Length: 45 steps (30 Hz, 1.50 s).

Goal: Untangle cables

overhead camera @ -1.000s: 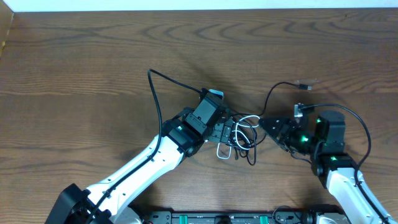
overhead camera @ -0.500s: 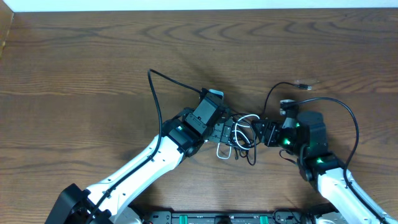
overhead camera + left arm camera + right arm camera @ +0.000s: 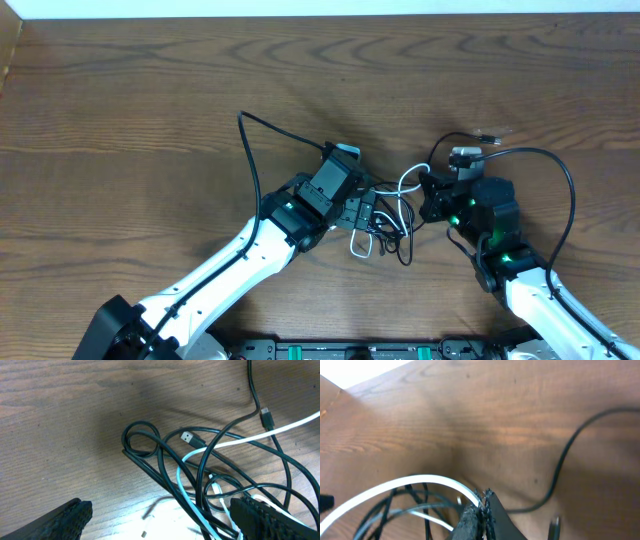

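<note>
Right claw [image 3: 424,192]: shut tight, fingertips [image 3: 470,521] pinching the white cable [image 3: 420,479] at the right edge of the tangle. The wrist view shows the white strand arching in from the left and ending at the closed tips.
Right arm: enters from the lower right corner of the overhead view, elbow folded. Wrist turned left toward mid-counter, green lights lit on it.
Left claw [image 3: 161,507]: spread wide, gripping nothing. Its two dark fingers [image 3: 60,522] stand to either side of the near part of the tangle. The right-hand one lies over several strands; contact cannot be told.
Left arm: runs diagonally from the lower left edge up to the centre. White links, black wrist, claw pointing right at the tangle.
Black cables [image 3: 142,442]: looped over each other between the two claws. One small closed loop at the left, a USB plug [image 3: 186,437] among the strands, a second plug [image 3: 266,417] farther right.
Tangle position: centre of the counter [image 3: 150,90], flat on the wood. One black strand trails off to the upper right.
</note>
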Each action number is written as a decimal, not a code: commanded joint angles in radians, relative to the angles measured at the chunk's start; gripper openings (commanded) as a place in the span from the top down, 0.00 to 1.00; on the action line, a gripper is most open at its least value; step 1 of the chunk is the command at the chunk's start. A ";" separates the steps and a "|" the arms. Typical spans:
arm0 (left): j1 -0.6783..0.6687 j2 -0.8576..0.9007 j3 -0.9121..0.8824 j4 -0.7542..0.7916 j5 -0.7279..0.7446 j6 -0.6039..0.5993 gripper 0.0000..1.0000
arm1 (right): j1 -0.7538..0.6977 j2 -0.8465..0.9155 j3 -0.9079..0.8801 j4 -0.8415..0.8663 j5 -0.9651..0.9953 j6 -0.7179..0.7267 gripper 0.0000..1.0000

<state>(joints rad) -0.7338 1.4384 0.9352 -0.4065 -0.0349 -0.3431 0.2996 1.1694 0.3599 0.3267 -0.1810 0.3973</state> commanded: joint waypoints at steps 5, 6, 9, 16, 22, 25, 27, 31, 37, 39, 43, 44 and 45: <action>0.004 0.056 0.013 0.075 -0.002 -0.050 0.05 | 0.007 -0.047 0.022 0.006 -0.018 -0.039 0.99; 0.004 0.072 0.013 0.091 -0.001 -0.067 0.04 | 0.007 -0.054 0.022 0.006 -0.020 -0.039 0.99; 0.004 0.129 0.013 0.124 0.003 -0.108 0.06 | 0.007 -0.077 0.022 0.006 -0.019 -0.039 0.99; 0.004 0.181 0.013 0.039 0.002 -0.107 0.48 | -0.018 -0.144 0.033 0.007 -0.005 -0.046 0.99; 0.004 0.181 0.013 0.014 -0.003 -0.103 0.48 | -0.093 -0.204 0.100 0.006 0.021 -0.120 0.99; 0.004 0.181 0.013 0.014 -0.010 -0.103 0.44 | -0.153 -0.230 0.156 0.007 0.135 -0.185 0.99; 0.004 0.181 0.013 0.014 -0.010 -0.103 0.43 | -0.178 -0.237 0.178 0.007 0.206 -0.217 0.99; 0.004 0.181 0.013 0.014 -0.010 -0.103 0.40 | -0.222 -0.237 0.212 0.013 0.368 -0.242 0.99; 0.004 0.181 0.013 0.014 -0.061 -0.103 0.40 | -0.268 -0.242 0.230 0.049 0.400 -0.242 0.99; 0.004 0.181 0.013 0.014 -0.077 -0.103 0.40 | -0.277 -0.242 0.230 0.060 0.401 -0.242 0.99; 0.004 0.181 0.013 0.002 -0.119 -0.105 0.40 | -0.297 -0.243 0.231 0.099 0.441 -0.242 0.99; 0.004 0.181 0.013 -0.006 -0.141 -0.108 0.40 | -0.301 -0.243 0.231 0.112 0.469 -0.241 0.99; 0.005 0.181 0.013 -0.014 -0.162 -0.108 0.40 | -0.305 -0.243 0.231 0.125 0.498 -0.242 0.99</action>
<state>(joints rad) -0.7341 1.6196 0.9360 -0.3939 -0.1017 -0.4454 0.0170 0.9421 0.5568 0.4194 0.1978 0.1711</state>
